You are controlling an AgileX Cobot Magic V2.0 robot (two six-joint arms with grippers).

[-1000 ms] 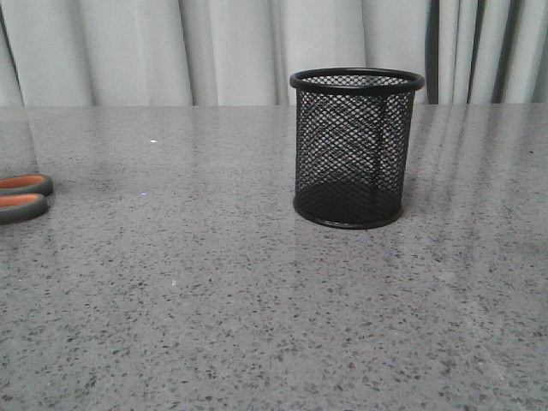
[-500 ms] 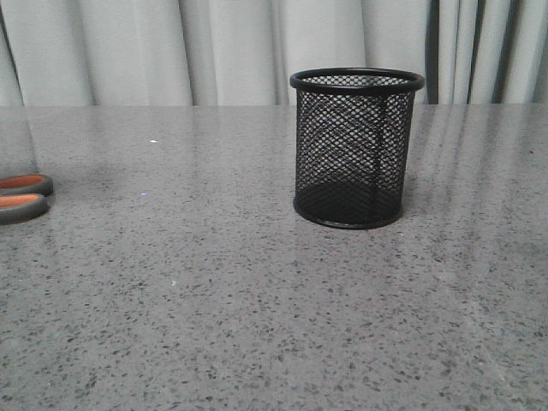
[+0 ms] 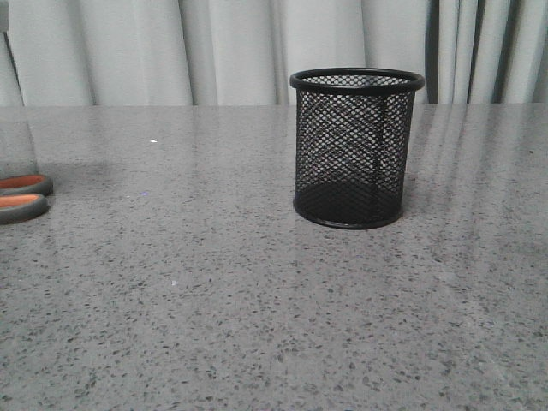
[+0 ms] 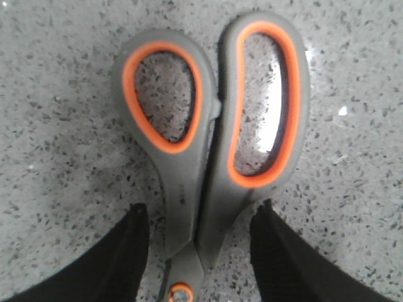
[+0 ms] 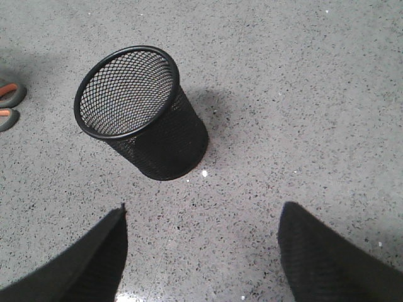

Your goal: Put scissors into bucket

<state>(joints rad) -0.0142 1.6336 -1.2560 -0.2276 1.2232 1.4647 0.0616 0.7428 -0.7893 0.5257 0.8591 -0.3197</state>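
Observation:
The scissors (image 4: 208, 151) lie flat on the grey speckled table, grey handles lined in orange; their handle tips show at the left edge of the front view (image 3: 21, 195) and in the right wrist view (image 5: 9, 104). My left gripper (image 4: 199, 214) is open, one finger on each side of the handle necks near the orange pivot, with a gap to the scissors on both sides. The bucket (image 3: 355, 145), a black mesh cup, stands upright and empty at centre right; it also shows in the right wrist view (image 5: 141, 113). My right gripper (image 5: 201, 211) is open and empty above the table, short of the bucket.
The grey speckled table (image 3: 214, 300) runs across the whole view. Pale curtains (image 3: 214, 47) hang behind its far edge. A sliver of my left arm (image 3: 4, 17) shows at the top left corner of the front view.
A sliver of the left arm has appeared at the top left corner of the front view. The scissors and the bucket have not moved.

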